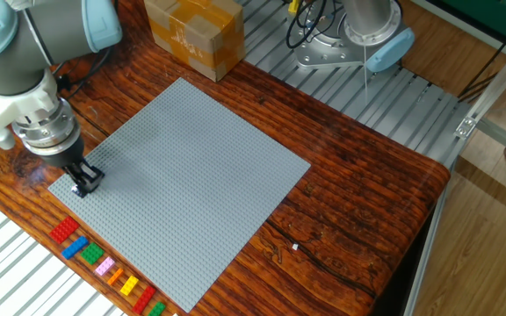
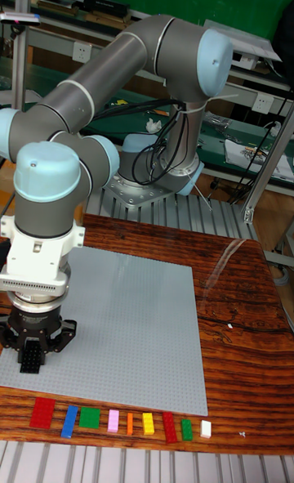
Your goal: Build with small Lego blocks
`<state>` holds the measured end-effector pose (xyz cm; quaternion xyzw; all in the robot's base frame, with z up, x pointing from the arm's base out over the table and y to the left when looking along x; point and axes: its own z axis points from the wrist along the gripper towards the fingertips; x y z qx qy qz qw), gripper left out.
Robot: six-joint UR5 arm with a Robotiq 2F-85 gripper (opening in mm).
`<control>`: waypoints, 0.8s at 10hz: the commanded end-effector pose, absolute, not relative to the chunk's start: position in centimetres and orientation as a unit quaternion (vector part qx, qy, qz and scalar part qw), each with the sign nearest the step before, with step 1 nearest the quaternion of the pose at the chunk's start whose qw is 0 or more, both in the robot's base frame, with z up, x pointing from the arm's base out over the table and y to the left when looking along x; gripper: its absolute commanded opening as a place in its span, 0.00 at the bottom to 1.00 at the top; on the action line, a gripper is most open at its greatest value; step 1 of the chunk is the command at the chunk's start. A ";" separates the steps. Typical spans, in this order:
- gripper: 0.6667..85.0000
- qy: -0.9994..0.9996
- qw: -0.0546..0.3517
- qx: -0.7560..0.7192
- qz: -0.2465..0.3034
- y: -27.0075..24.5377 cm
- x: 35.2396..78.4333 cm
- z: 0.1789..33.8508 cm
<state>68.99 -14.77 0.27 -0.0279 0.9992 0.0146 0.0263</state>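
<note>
My gripper [image 1: 83, 183] [image 2: 30, 360] hangs over the near left corner of the grey baseplate [image 1: 191, 175] [image 2: 131, 328], shut on a black Lego block [image 2: 30, 359] just above the studs. A row of small Lego blocks lies on the wood in front of the plate: red [image 2: 42, 412] [image 1: 63, 231], blue [image 2: 69, 421] [image 1: 75, 247], green [image 2: 89, 420] [image 1: 92, 254], pink [image 2: 113, 421] [image 1: 104, 266], orange [image 2: 129, 423], yellow [image 2: 148, 423] [image 1: 129, 285], another red [image 2: 169, 427] [image 1: 143, 298], a small green [image 2: 186, 429] [image 1: 155, 309] and a white one [image 2: 206, 428].
A brown cardboard box [image 1: 193, 33] stands at the back of the wooden table [image 1: 358, 219], beyond the plate's far corner. The arm's base [image 1: 358, 39] is bolted to the ribbed metal bench behind the table. The table's right edge drops off to the floor.
</note>
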 end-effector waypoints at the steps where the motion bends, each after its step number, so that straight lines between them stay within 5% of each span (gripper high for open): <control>1: 0.71 0.999 0.032 -0.025 0.029 -14.4 69.4 0.5; 8: 0.75 0.999 0.032 -0.024 0.026 -14.8 69.4 0.4</control>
